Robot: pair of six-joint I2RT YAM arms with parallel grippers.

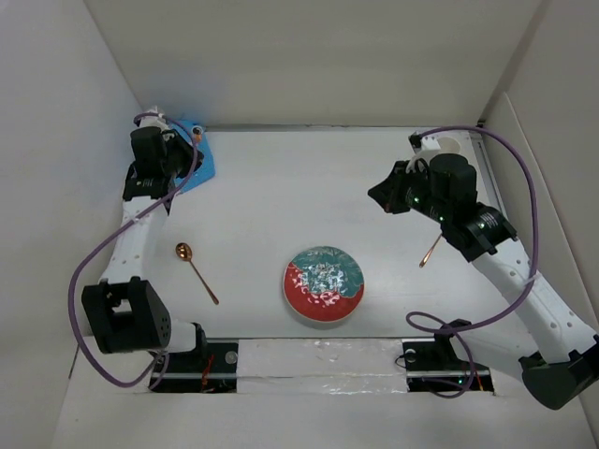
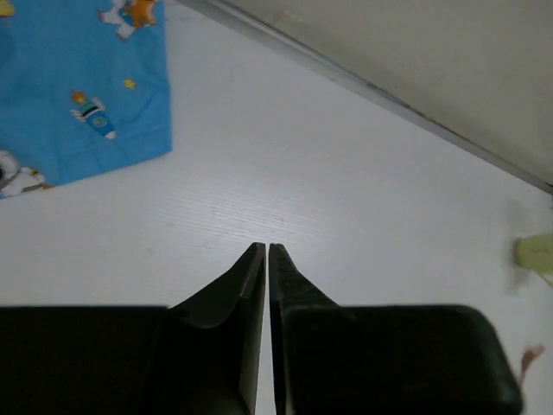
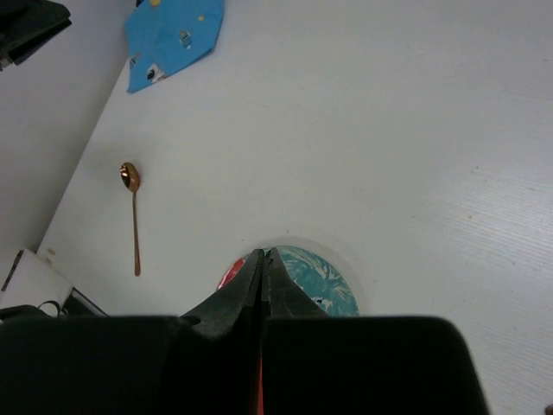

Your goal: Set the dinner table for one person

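The white dinner table (image 1: pixel 281 187) carries a round plate (image 1: pixel 323 283) with a red and teal pattern at the near middle. A copper spoon (image 1: pixel 195 269) lies to its left. A second copper utensil (image 1: pixel 430 250) lies to its right, partly under my right arm. A blue patterned cloth mat (image 1: pixel 201 159) lies in the far left corner. My left gripper (image 1: pixel 168 176) is shut and empty beside the mat (image 2: pixel 86 86). My right gripper (image 1: pixel 376 196) is shut and empty, raised over the table with the plate (image 3: pixel 324 272) past its tips. The right wrist view also shows the spoon (image 3: pixel 134 216).
White side walls enclose the table on the left, back and right. A white round thing (image 1: pixel 447 145) sits at the far right behind my right arm. A small pale object (image 2: pixel 536 253) lies at the right edge of the left wrist view. Purple cables loop off both arms.
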